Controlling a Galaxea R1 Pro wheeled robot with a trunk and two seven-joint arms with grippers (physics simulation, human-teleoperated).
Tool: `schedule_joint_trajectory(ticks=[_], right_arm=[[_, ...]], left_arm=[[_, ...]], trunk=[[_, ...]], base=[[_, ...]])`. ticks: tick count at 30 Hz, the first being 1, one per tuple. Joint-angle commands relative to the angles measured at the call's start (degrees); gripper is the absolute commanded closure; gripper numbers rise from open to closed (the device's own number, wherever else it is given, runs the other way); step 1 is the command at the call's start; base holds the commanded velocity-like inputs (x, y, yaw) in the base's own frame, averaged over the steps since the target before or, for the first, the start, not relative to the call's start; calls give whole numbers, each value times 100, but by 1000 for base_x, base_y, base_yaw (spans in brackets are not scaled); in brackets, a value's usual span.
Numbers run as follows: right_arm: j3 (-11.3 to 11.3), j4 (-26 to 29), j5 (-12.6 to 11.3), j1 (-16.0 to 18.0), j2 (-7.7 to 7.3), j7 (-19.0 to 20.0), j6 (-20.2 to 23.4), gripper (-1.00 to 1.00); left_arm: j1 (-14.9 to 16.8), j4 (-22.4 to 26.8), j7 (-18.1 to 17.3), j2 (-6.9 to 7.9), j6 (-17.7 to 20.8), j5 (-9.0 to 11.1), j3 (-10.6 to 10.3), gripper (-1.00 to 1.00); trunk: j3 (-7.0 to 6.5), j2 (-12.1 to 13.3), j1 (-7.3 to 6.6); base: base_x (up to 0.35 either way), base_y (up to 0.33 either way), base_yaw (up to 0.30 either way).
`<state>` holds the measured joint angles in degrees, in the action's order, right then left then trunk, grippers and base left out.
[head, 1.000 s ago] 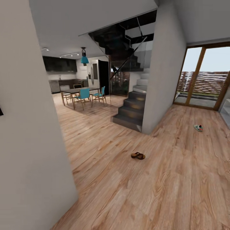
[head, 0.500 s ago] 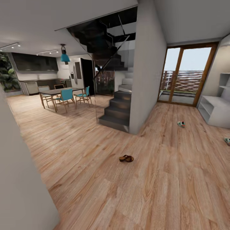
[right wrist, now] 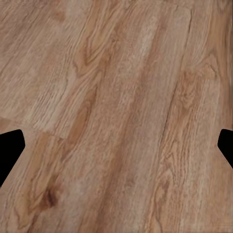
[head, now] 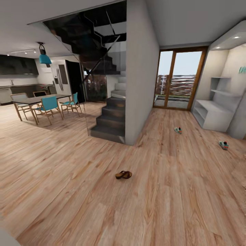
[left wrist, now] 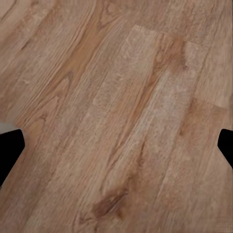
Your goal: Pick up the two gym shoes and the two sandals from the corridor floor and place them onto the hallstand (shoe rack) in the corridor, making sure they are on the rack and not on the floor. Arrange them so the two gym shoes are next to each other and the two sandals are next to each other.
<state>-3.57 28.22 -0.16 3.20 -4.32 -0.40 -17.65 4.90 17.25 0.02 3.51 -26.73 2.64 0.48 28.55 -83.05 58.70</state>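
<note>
A brown sandal [head: 123, 175] lies on the corridor floor [head: 171, 191] in the middle of the head view; whether it is one or a pair I cannot tell. One gym shoe [head: 177, 130] sits farther off near the glass door, another gym shoe [head: 223, 145] lies to the right. The light-grey hallstand [head: 212, 114] stands at the far right wall with grey shelves above. My left gripper [left wrist: 116, 145] is open over bare planks, its black fingertips [left wrist: 9, 150] wide apart. My right gripper [right wrist: 116, 148] is open too, with only wood floor between its fingertips [right wrist: 9, 150].
A grey pillar wall [head: 140, 78] and dark staircase [head: 111, 119] stand mid-view. A dining table with teal chairs [head: 44, 104] is at the far left. A wood-framed glass door [head: 177, 80] closes the corridor's far end. Open floor stretches between me and the shoes.
The whole view has swung to the right: the near left wall has left the picture, and the hallstand and second gym shoe have come into sight. The shoes have not moved.
</note>
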Motion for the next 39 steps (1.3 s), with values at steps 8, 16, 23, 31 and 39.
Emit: schedule_joint_trajectory(ticks=[8,16,23,31,39], right_arm=[[0,5,-1,4,1,1,-19,-100],[40,8,16,4,-7,35,-27,-100],[41,8,23,4,-8,28,-28,-100],[8,8,14,5,-3,9,-24,-100],[-2,29,-21,5,16,3,-10,-100]], left_arm=[[2,-9,-5,1,-16,26,-4,-100],[2,-11,0,1,-16,26,-4,-100],[2,-11,4,1,-16,26,-4,-100],[2,-11,4,1,-16,26,-4,-100],[2,-11,5,10,-16,26,-4,-100]], trunk=[[16,-2,3],[17,-2,3],[17,-2,3],[17,-2,3],[17,-2,3]], base=[[335,71,-156],[335,68,-8],[335,14,-1],[335,2,0],[335,0,-13]])
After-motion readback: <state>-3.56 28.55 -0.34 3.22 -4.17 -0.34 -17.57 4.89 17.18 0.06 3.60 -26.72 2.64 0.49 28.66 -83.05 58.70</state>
